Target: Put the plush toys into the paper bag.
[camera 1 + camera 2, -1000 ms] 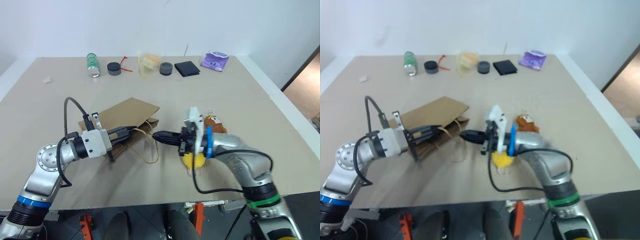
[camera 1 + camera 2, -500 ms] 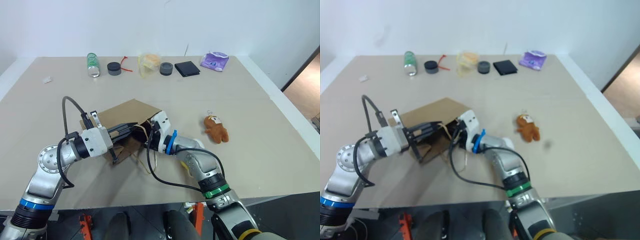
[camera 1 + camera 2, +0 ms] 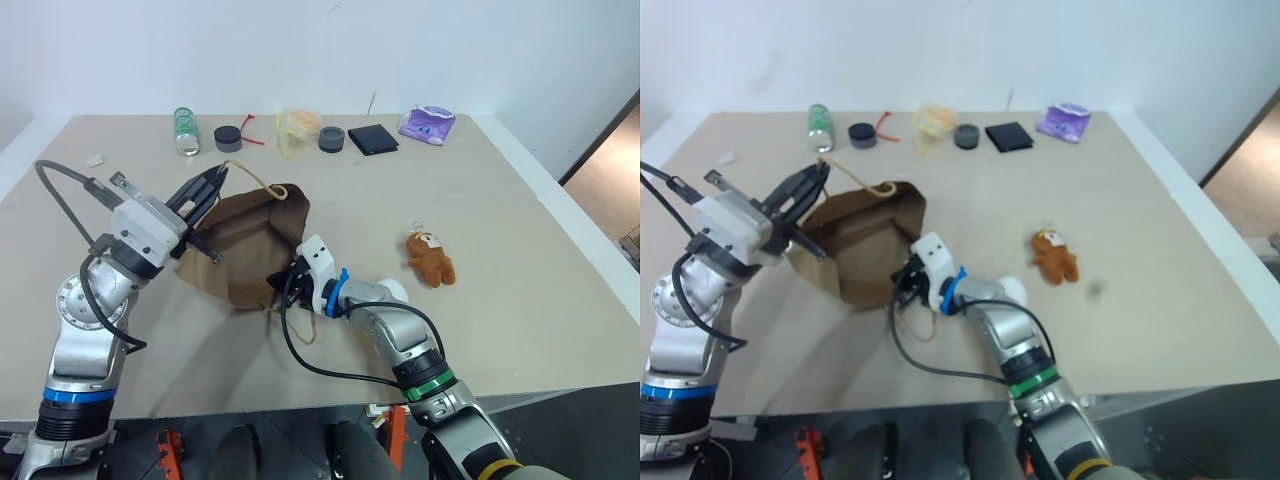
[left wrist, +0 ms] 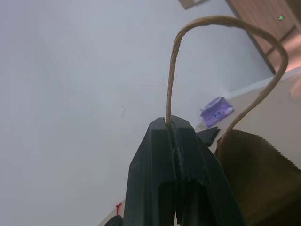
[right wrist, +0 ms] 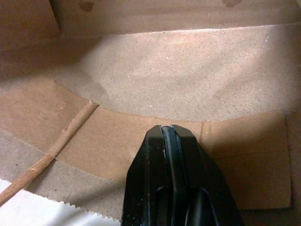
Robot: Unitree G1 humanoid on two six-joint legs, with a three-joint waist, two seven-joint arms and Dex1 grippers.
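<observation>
Table (image 3: pixel 520 300): broad beige top against a white wall.
Paper bag (image 3: pixel 245 235): left of the table's middle, mouth lifted open.
Left gripper (image 3: pixel 205 187): raised, fingers pinched on the bag's handle (image 4: pixel 221 21) — holding it up.
Right gripper (image 3: pixel 285 283): fingers pressed together at the bag's mouth, nothing visibly between them.
Brown bear (image 3: pixel 430 257): toward the right edge, well apart from the bag.
Yellow-and-white toy: cannot tell where.

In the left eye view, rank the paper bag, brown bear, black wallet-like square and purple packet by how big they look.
1. paper bag, by far.
2. brown bear.
3. purple packet and black square: alike, and both lie farther from the camera, so unranked.
</observation>
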